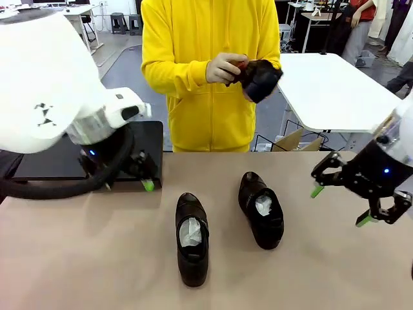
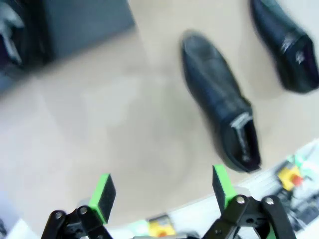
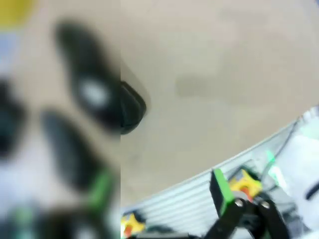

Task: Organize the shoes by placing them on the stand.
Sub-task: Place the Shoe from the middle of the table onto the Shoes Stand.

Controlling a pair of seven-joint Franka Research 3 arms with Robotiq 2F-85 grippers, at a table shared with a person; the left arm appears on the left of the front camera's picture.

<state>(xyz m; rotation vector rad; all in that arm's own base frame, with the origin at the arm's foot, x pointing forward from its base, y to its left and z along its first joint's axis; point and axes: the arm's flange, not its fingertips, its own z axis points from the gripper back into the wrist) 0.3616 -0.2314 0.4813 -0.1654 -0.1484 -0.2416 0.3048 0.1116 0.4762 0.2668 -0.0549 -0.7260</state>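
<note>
Left end effector (image 2: 162,188) and right end effector (image 1: 339,206) are released; front view shows person (image 1: 200,97) holding shoe (image 1: 261,79).

Tan tabletop (image 1: 77,258); white table (image 1: 329,90) behind; cardboard box (image 1: 293,141) near it; person (image 1: 200,110), yellow hoodie, opposite.

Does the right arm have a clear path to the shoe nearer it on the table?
Probably yes: the right gripper is open, and just bare table lies between it and that shoe.

Tan tabletop (image 1: 77,258) in foreground. Behind it: white table (image 1: 335,87) at right, cardboard box (image 1: 290,139) beneath; grey floor (image 1: 126,61); dark stools (image 1: 126,22) far back; even indoor light
</note>
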